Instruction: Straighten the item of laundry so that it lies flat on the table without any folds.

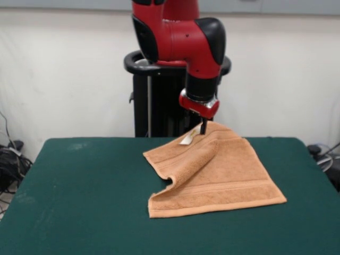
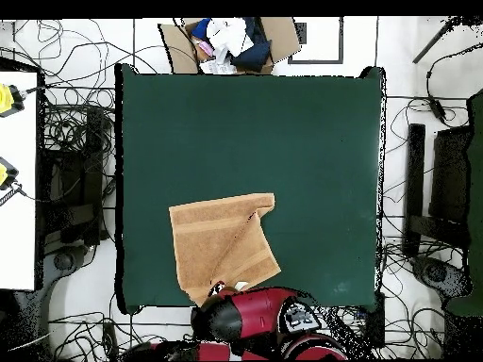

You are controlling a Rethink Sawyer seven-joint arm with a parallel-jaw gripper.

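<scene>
The orange-tan towel lies on the dark green table, right of centre and towards the robot's side. Its far corner is raised off the felt and pinched in my gripper, which is shut on it. The white label hangs just below the fingers. A flap on the towel's left side is folded over onto the rest, with a diagonal ridge across it. In the overhead view the towel sits near the table's bottom edge, and the arm hides the gripper.
The black pedestal stands behind the table's far edge. In the overhead view a cardboard box of clothes sits beyond the top edge, cables cover the floor all round, and a white surface lies at the left.
</scene>
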